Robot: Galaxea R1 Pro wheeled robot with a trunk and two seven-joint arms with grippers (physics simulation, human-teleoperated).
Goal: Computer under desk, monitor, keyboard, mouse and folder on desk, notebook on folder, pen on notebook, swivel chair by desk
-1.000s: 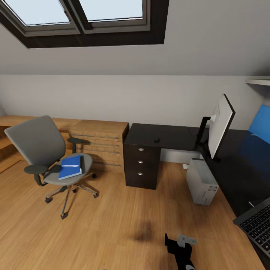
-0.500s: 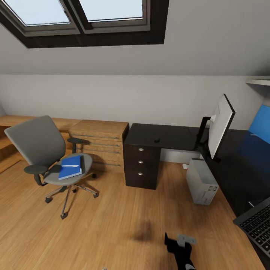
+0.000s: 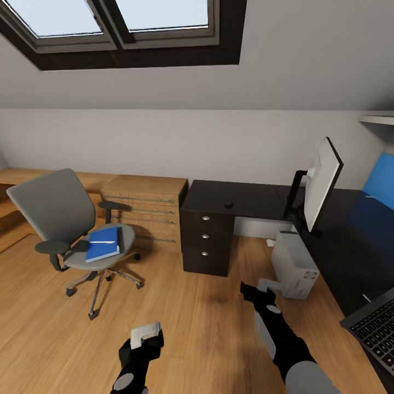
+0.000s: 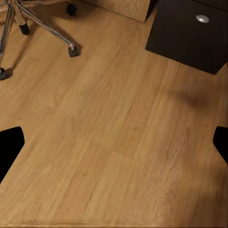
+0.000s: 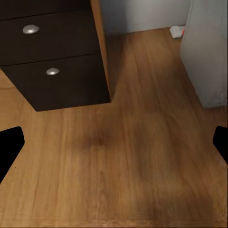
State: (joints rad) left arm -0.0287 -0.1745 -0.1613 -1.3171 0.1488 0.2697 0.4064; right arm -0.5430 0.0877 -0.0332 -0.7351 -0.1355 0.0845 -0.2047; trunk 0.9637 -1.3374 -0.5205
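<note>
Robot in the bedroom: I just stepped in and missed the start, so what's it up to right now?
Nothing is being handled. Both arms reach out over the wood floor, the left gripper and right gripper open and empty. The blue folder lies on the chair seat, away from the desk. The monitor stands on the desk, the computer sits on the floor at the desk's edge, and the keyboard lies on the desk's near end.
</note>
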